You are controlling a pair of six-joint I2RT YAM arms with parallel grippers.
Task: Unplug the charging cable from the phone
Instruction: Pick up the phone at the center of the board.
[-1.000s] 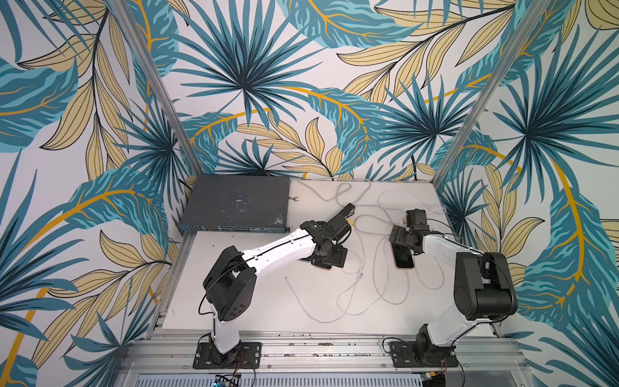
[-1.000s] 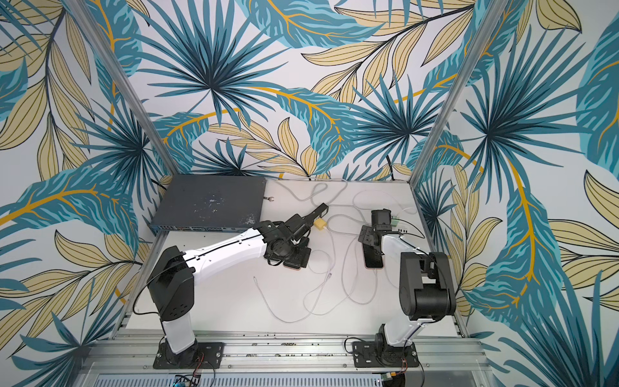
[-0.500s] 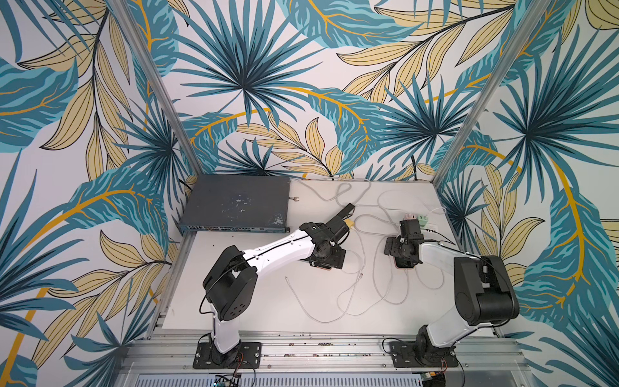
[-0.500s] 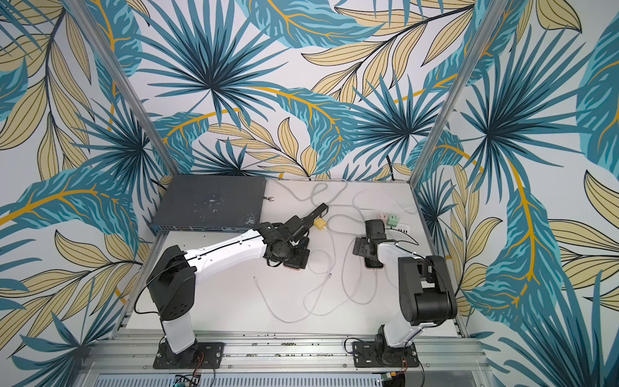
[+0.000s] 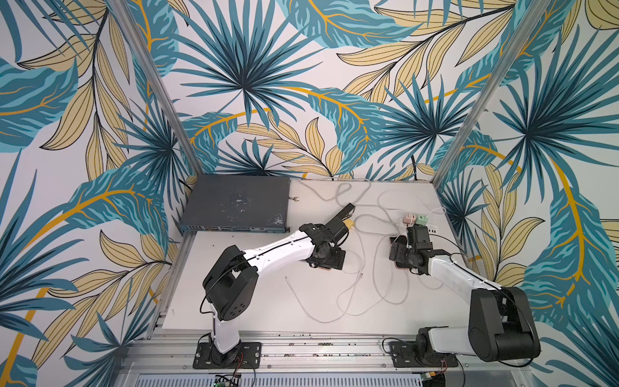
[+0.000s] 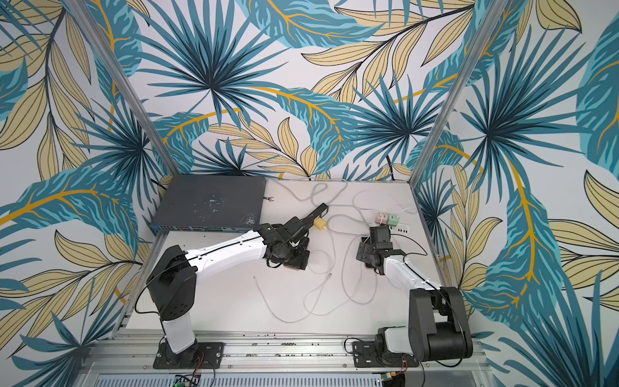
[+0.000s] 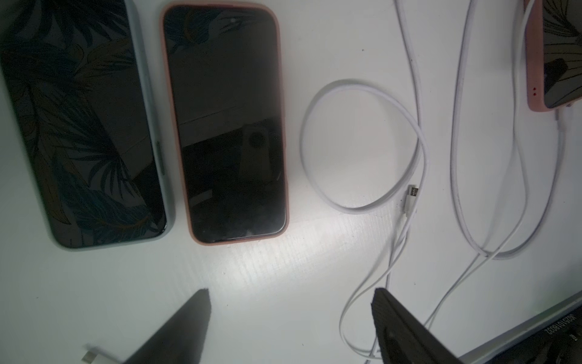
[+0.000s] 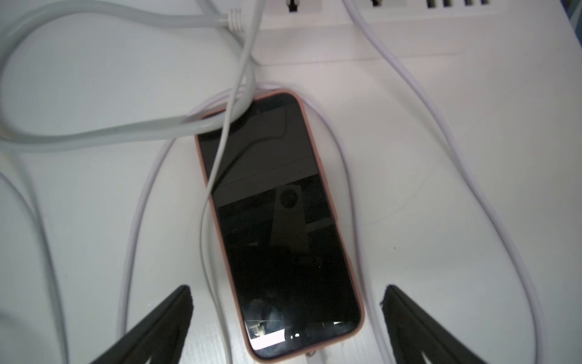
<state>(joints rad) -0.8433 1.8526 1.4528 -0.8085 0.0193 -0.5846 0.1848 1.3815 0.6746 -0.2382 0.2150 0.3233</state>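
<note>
- The phone (image 8: 277,220) showed as a dark slab in both top views a second ago. Now it is almost hidden under the right arm's wrist, which has drawn back toward its base.
- That retreat uncovers the pink charger (image 5: 409,218) and green charger (image 5: 422,219) on the power strip (image 8: 362,19).
- The phone lies flat and face up on the right half of the white table (image 8: 441,157), just before the strip. It has a pink case and a dark screen, and the charging cable (image 8: 316,356) is plugged into its near end.
- A thin white cable (image 8: 217,164) trails across the screen, and a thick cord (image 8: 126,134) crosses the far corner.
- The right gripper (image 8: 286,290) hangs over the plugged end with its jaws spread wide — one finger on each side, gripping nothing.
- The left gripper (image 7: 291,291) has barely moved. Its jaws are spread over bare table near two spare phones (image 7: 226,126) and a loose cable end (image 7: 412,197).
</note>
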